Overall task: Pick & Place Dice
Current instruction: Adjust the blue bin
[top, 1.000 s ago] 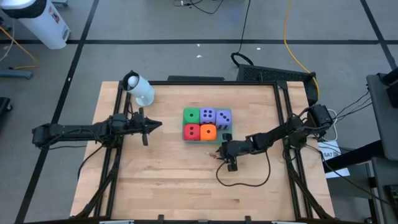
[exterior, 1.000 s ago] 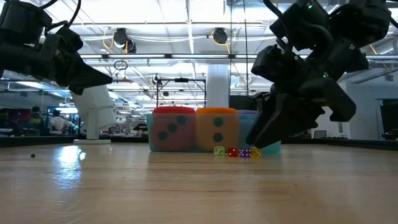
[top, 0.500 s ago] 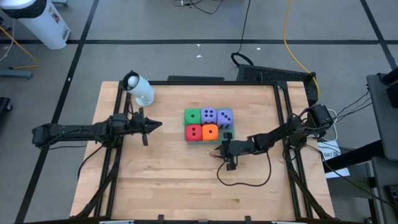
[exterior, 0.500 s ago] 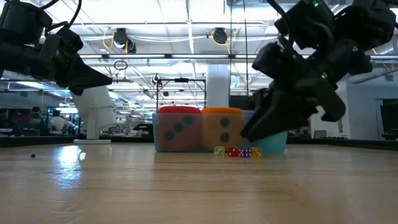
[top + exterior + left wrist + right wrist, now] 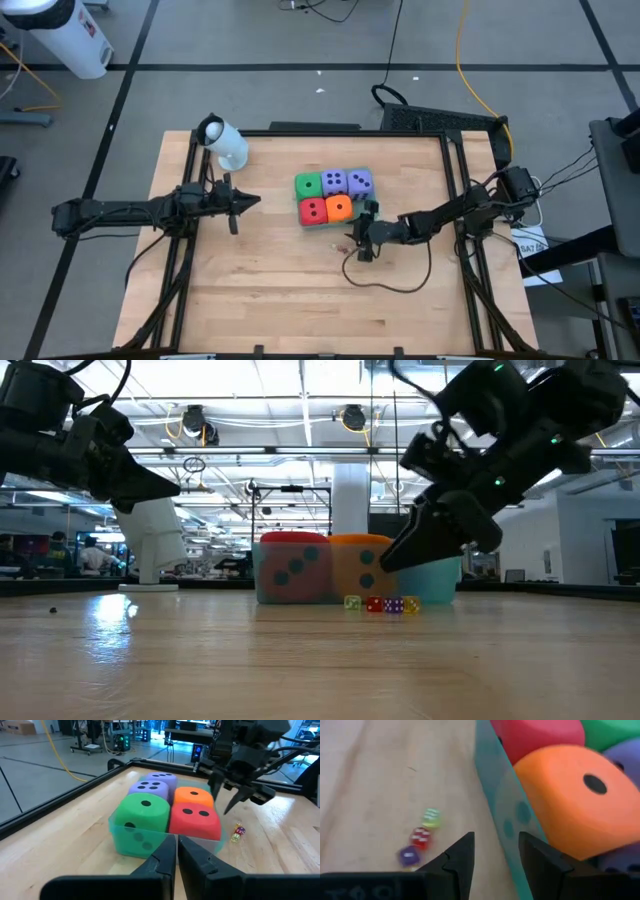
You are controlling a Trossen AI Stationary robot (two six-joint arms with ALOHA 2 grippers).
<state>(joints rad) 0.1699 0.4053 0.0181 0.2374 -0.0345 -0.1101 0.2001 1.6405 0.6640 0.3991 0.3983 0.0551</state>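
Hovered right claw (image 5: 366, 218) part-open and empty at the teal tray's (image 5: 150, 840) near wall beside the orange die (image 5: 338, 209), tiny dice (image 5: 420, 840) just nearer on the counter (image 5: 270, 290); left claw (image 5: 240, 201) shut, well left.

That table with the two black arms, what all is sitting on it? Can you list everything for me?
Big soft dice: five; green, red, orange, two purple; packed in the tray.
Tray: one, clear teal, table centre.
Tiny dice: a few, yellow, red, purple; on the wood beside the tray.
White cup-like object: one, far left corner.
Table: one, light wood.
Left gripper: shut, waiting left of the tray.
Right gripper: open, at the tray's wall beside the orange die.
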